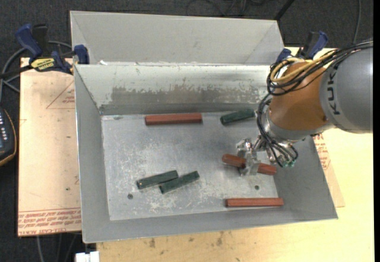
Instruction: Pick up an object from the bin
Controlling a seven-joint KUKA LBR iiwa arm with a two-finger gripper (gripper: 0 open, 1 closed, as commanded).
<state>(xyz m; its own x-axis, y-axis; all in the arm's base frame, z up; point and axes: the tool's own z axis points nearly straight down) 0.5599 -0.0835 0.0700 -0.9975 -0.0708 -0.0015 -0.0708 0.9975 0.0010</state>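
Though the gripper (pixel 252 163) is down astride the short red-brown block (pixel 233 161) on the right of the grey metal bin's (pixel 178 154) floor, whether it has closed cannot be told, and the lift is not yet done.

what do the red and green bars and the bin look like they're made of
The red-brown bars look matte and evenly coloured with straight edges, likely painted wood or plastic; which one is unclear. The dark green bars look the same, with a slight sheen. The bin is bare grey sheet metal, its floor scuffed pale.
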